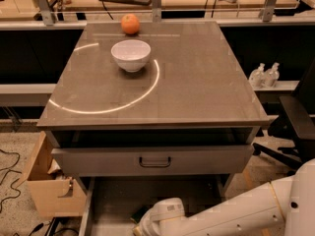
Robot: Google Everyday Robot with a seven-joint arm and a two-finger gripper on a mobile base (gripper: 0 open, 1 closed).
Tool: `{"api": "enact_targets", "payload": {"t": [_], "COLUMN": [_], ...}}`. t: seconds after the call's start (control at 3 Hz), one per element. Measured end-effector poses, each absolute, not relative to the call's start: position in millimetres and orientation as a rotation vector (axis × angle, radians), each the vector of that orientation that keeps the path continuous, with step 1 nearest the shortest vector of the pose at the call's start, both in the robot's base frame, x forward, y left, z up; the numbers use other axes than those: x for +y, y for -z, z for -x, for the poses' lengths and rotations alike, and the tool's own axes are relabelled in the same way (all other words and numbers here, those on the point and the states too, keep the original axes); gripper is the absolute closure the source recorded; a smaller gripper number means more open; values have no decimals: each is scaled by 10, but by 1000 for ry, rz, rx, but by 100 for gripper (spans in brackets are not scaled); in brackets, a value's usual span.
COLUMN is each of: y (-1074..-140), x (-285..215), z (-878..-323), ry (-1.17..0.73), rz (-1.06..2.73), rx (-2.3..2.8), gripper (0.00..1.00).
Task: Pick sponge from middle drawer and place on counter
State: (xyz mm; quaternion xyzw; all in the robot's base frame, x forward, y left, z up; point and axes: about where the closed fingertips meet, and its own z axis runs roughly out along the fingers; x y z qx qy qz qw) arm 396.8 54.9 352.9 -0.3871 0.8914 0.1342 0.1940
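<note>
The middle drawer (197, 191) stands pulled out at the bottom of the view, below the grey drawer front with the dark handle (154, 161). My white arm (236, 215) reaches into it from the lower right. My gripper (142, 224) is low over the drawer floor at the bottom edge, mostly hidden behind the white wrist. A small dark shape (139, 213) lies beside the wrist; I cannot tell whether it is the sponge. The counter (197, 82) with its white arc lies above.
A white bowl (130, 54) and an orange (130, 24) sit on the counter's far left part. A cardboard box (49, 191) stands on the floor to the left. Two bottles (263, 75) and a black chair (295, 122) are to the right.
</note>
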Motion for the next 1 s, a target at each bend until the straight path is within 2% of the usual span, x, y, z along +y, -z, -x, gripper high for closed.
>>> {"api": "enact_targets", "payload": {"t": [0.33,0.67,1.0], "y": [-3555,-3555,-3556], "x": [549,549,549], "z": [-3968,-3968,-3967], "ry": [-376,-376,-376], "rz": [1086,1086,1087], "rx": [2500,2500,2499], "gripper": [86,100,100]}}
